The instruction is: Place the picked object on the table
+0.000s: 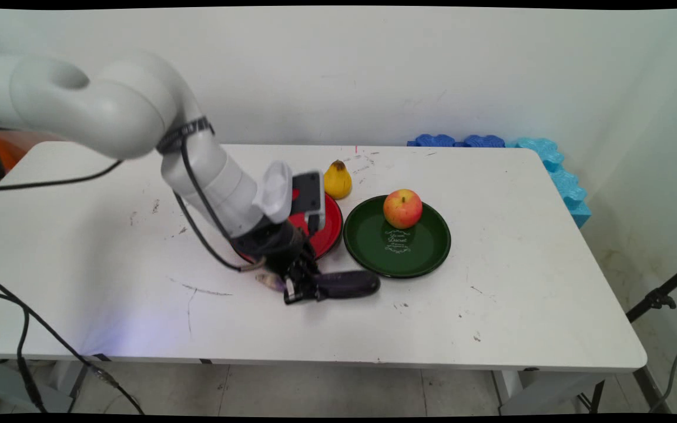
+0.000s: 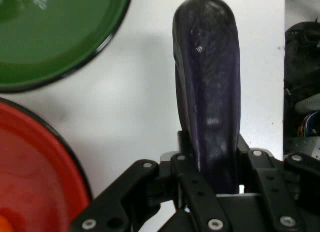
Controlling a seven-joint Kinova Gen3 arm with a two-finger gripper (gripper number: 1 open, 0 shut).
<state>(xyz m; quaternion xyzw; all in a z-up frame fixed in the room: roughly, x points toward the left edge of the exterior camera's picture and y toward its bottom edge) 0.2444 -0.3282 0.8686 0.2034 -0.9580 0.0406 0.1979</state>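
The hand (image 1: 298, 289) is above the counter (image 1: 520, 282), clamped on the stem end of the dark purple eggplant (image 1: 347, 284), which is held level in the air pointing to three o'clock. The red plate (image 1: 331, 226) sits at twelve o'clock of the hand, the green plate (image 1: 374, 247) with the apple (image 1: 402, 208) at two, and the yellow pear (image 1: 337, 179) beyond.

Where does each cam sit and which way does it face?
Main view: fixed above the table's near side, facing the back wall; shows the arm and gripper.
Hand view: on the hand, looking along the gripper down at the table; shows linkage and fingers.
Shared: eggplant between the fingers, green plate, red plate.
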